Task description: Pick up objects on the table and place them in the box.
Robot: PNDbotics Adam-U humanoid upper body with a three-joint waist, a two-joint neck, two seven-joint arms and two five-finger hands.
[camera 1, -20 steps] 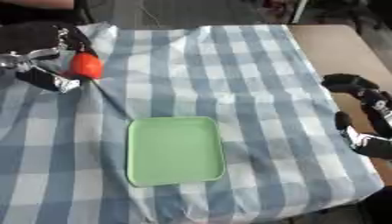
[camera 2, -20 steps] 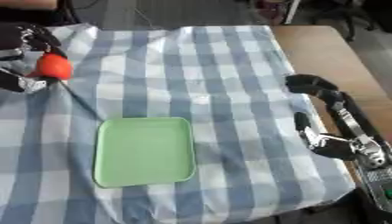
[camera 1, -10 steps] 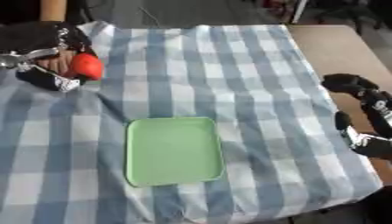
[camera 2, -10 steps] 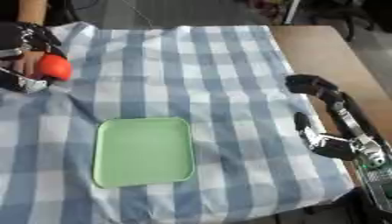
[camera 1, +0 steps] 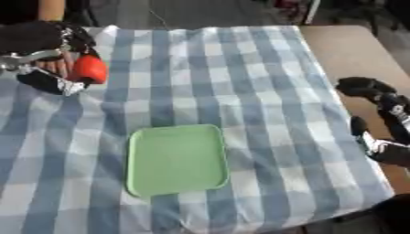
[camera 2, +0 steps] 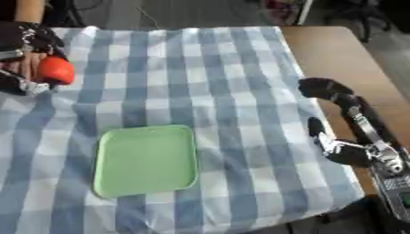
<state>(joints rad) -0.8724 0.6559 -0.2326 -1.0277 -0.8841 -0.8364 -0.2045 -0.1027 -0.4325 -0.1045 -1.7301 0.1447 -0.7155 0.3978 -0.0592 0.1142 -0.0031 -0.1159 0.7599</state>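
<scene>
The robot's left hand (camera 1: 60, 59) is at the far left of the table, with its fingers curled around a round orange-red object (camera 1: 88, 69). It holds the object a little above the blue-and-white checked tablecloth (camera 1: 240, 82). A person's bare hand (camera 1: 56, 66) shows just behind the object, and I cannot tell if it touches it.

From this hand, the flat light green tray with rounded corners (camera 1: 176, 160) lies nearer and to the right, in the middle of the near part of the cloth. The tray has nothing in it, and its long side runs from left to right.

The right hand (camera 2: 340, 123) hovers at the right edge, above the bare brown table (camera 2: 344, 55). Its fingers are curled and hold nothing. The left hand already carries the object, so I judge it should take the object to the tray.
</scene>
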